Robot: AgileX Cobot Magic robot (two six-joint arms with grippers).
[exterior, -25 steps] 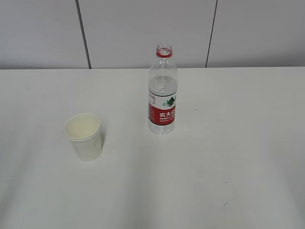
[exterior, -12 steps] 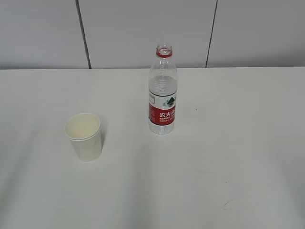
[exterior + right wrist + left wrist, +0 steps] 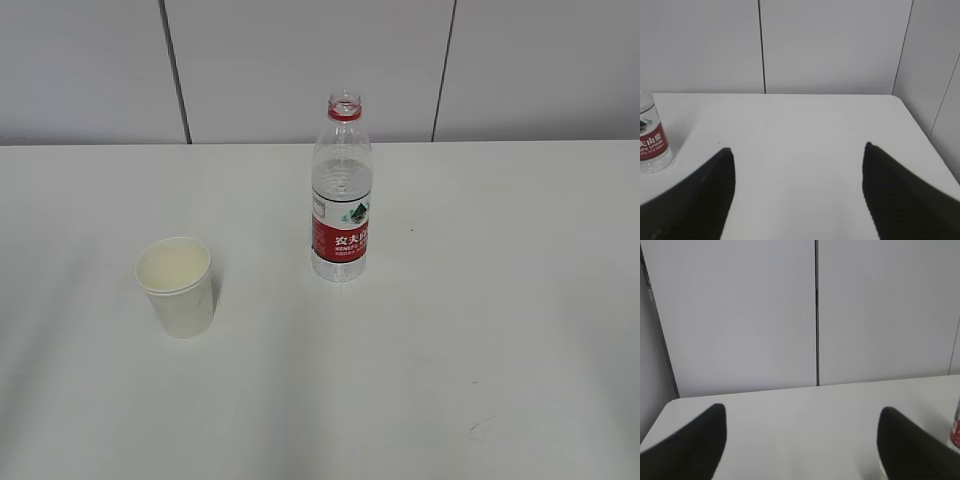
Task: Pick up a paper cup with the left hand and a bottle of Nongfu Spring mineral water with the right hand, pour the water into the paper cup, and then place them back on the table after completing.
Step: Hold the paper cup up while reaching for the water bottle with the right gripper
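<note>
A white paper cup (image 3: 177,285) stands upright on the table (image 3: 450,330) at the front left. An uncapped clear bottle (image 3: 341,195) with a red label and red neck ring stands upright near the middle, with water (image 3: 341,265) in its lower part. Neither arm shows in the exterior view. My left gripper (image 3: 801,410) is open and empty over bare table, with the bottle's edge (image 3: 956,426) at its far right. My right gripper (image 3: 798,148) is open and empty, with the bottle (image 3: 651,136) off to its left. Whether the cup holds liquid cannot be told.
Grey wall panels (image 3: 300,70) rise behind the table's far edge. The table's far left corner (image 3: 675,402) shows in the left wrist view and its far right corner (image 3: 897,100) in the right wrist view.
The cup and bottle have not moved. Faint shadows at the front left and right of the table look much the same.
</note>
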